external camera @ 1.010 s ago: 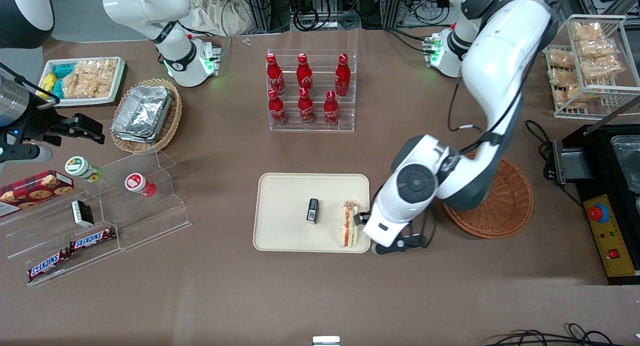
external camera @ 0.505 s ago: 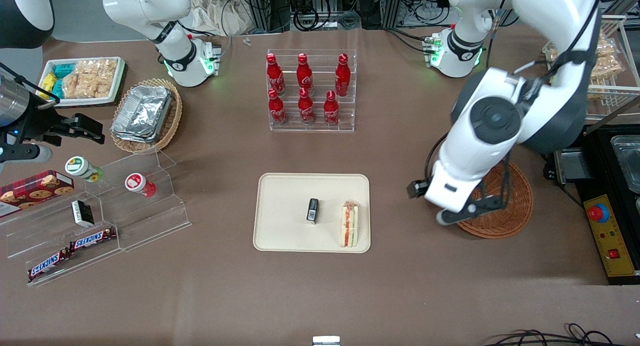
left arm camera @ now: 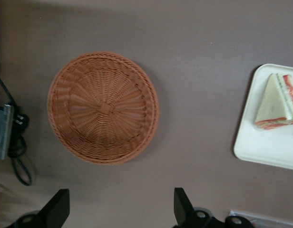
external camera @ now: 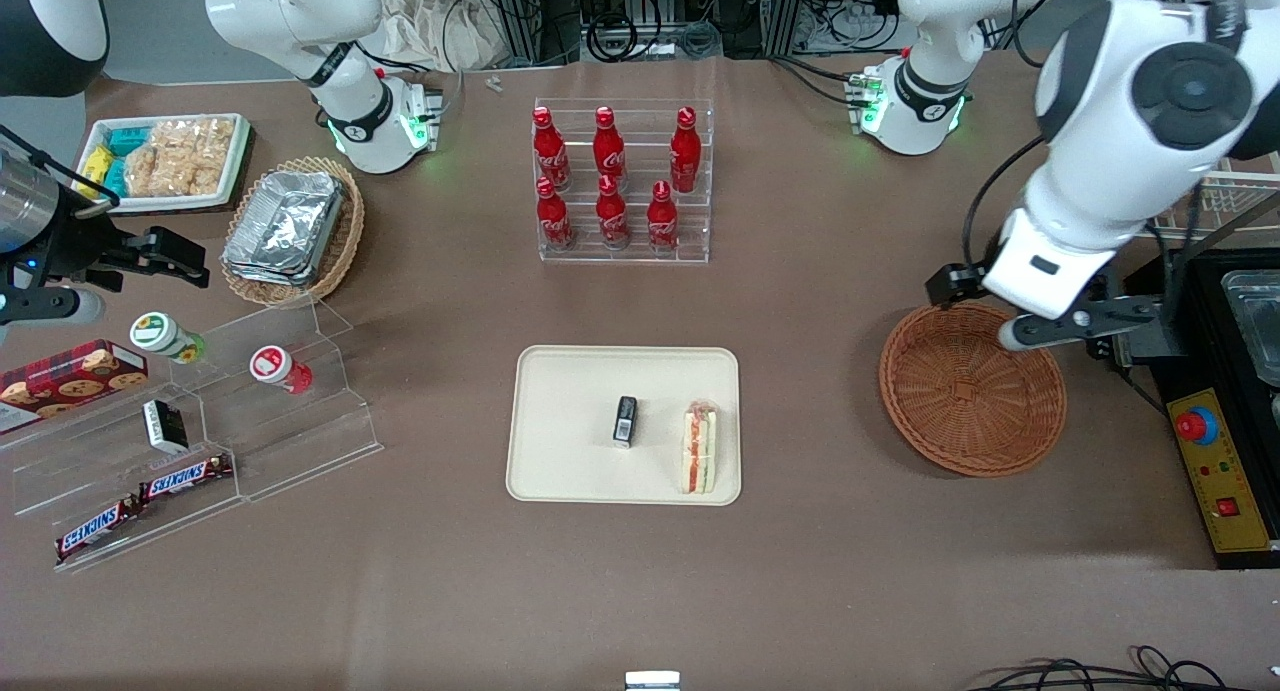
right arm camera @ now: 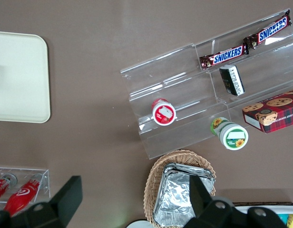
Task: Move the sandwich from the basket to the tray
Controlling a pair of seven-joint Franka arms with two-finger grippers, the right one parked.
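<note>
Reddish-brown woven basket (external camera: 972, 389), cream tray (external camera: 570, 441), white sandwich (external camera: 699, 448) with red-green filling

A: What has changed since the earlier views?
B: The gripper (left arm camera: 120, 209), jaws apart, left the sandwich (external camera: 699, 447) on the tray (external camera: 560, 461) and rose above the basket (external camera: 972, 391).

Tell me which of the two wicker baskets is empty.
The reddish-brown round wicker basket, below the open gripper, holds nothing; the lighter tan wicker basket toward the parked arm's end holds silver foil containers.
</note>
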